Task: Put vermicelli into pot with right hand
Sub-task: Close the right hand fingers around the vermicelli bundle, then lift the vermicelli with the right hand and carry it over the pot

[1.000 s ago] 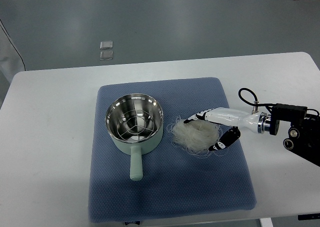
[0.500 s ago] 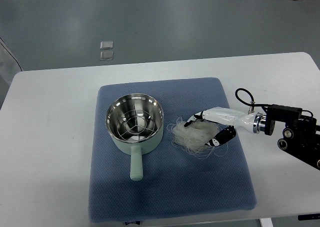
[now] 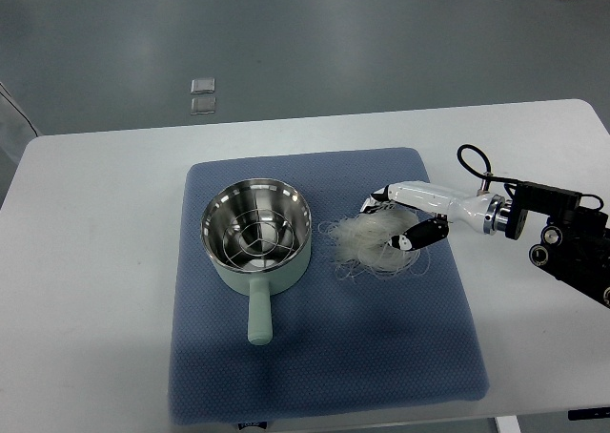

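White table [image 3: 105, 214] against grey floor, with blue mat [image 3: 324, 357] laid in the middle. Seen from the top view only (no other camera given).

On the mat, left part: mint-green pot [image 3: 255, 242] with steel inside, handle pointing toward the near edge. Just beside its right wall: vermicelli [image 3: 367, 244], a loose pale nest being lifted off the mat by the right hand, not in the pot.

From the right edge: right hand [image 3: 408, 218], fingers [image 3: 375, 202] curled around the right side of the nest, thumb below, other fingers above. Looks closed on the noodles, although hard to say how many strands are really caught.

For doing this step well, probably: close firmly around the thick middle of the nest, lift straight up high enough to clear the pot rim, then carry left and release over the centre. Loose strands may trail and hang on the rim.

Hard to make out: fingertips among pale strands, contact under the nest. Right arm cut off by the picture edge. Left hand not visible anywhere.
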